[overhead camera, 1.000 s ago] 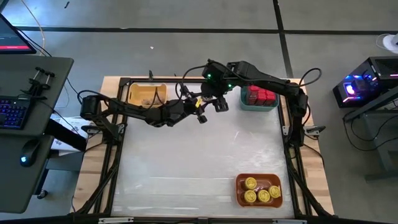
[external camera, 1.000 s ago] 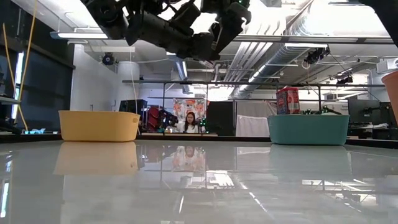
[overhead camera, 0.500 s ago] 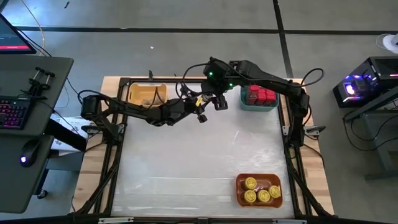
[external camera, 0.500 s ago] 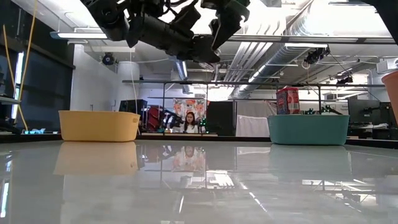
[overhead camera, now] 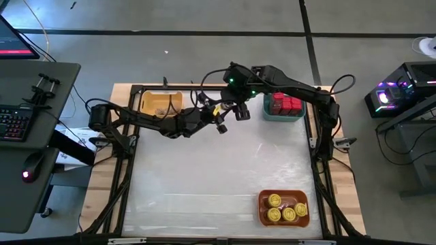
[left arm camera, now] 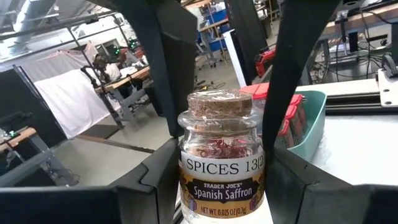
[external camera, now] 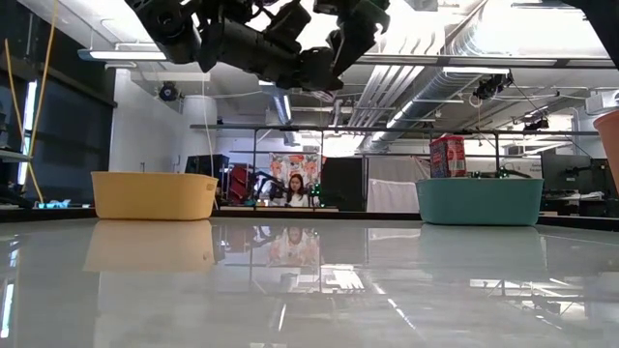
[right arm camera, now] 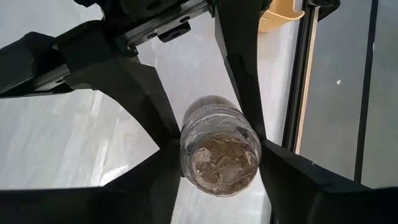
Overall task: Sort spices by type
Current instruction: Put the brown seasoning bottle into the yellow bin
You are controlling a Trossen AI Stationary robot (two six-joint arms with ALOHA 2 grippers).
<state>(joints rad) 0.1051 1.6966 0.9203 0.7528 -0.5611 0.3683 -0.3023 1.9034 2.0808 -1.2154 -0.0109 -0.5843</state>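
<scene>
High view: both arms meet in the air over the far middle of the table, left gripper and right gripper nose to nose; what sits between them is too small to make out here. Red tins are in the teal bin, yellow-lidded jars are in the orange bin, and the yellow bin holds something brownish. Low view: both grippers hang high above the tabletop, well clear of the bins, and nothing loose lies on the surface in front. Left wrist view: a cork-stoppered saffron jar stands upright, clamped at its body by the left gripper; the other arm reaches in around its neck. Right wrist view: looking down on the cork, the right gripper is set around the same jar; cannot tell whether it has bitten yet. Judgement: this is a mid-air handover of the last loose spice, direction unclear. The next move needs one firm hold confirmed before the other lets go, then a carry, probably to the yellow bin.
</scene>
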